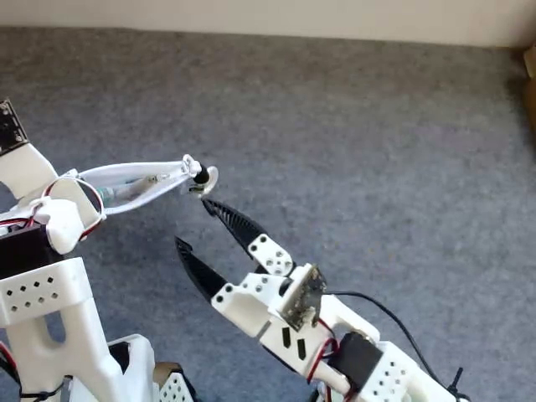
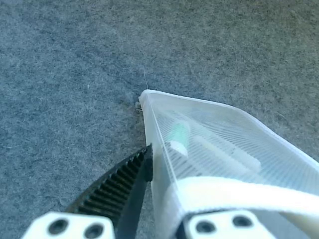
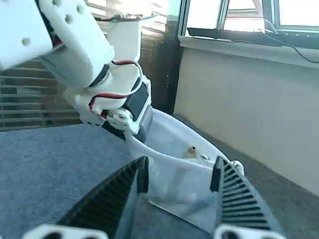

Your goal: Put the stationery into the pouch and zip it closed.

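Observation:
A translucent white pouch hangs above the grey carpet, with my left gripper shut on one end of it. Its zipper pull sticks out at the far end. Through the pouch wall I see a green-capped item and a white stick inside. My right gripper stands open just below the zipper end; one fingertip is close to the pull. In the right wrist view the pouch sits beyond the gripper, between the spread fingers.
Grey carpet covers the whole work surface, with wide free room to the right and at the back. A pale wall runs along the far edge. The left arm's white base stands at the front left.

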